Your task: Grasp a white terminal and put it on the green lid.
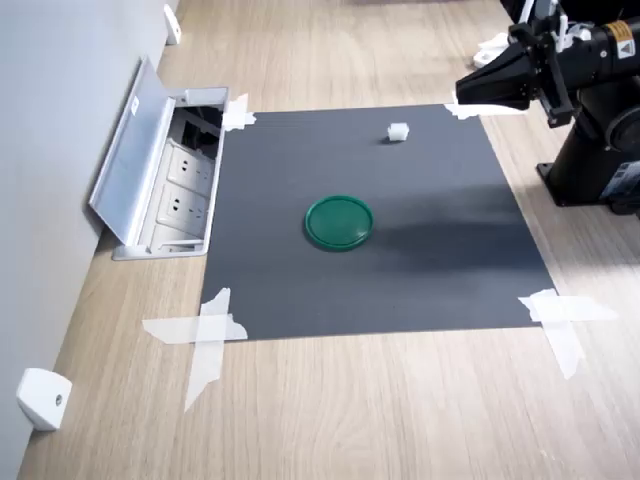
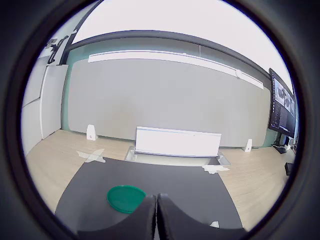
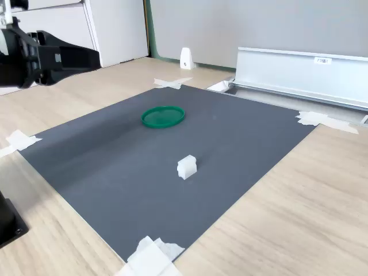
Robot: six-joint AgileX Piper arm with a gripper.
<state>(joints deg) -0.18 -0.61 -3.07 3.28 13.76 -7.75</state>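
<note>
So far you've done nothing: gripper point(image 2: 157, 212) pressed together, empty; terminal point(image 3: 187, 167) lies apart from lid point(image 3: 163, 117).

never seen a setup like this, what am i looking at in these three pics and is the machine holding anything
It is one black robot arm with a pinching hand. Two pictures come from cameras standing off the arm on different sides of the table; the round, fish-eye one comes from a camera on the arm's wrist, looking past the hand's shut fingertips. On the wooden table lies a dark grey mat taped at its corners. On it sit a flat round dark-green plastic lid and, apart from it, a tiny white plastic block. The hand holds nothing and hangs above the mat's edge.
</note>
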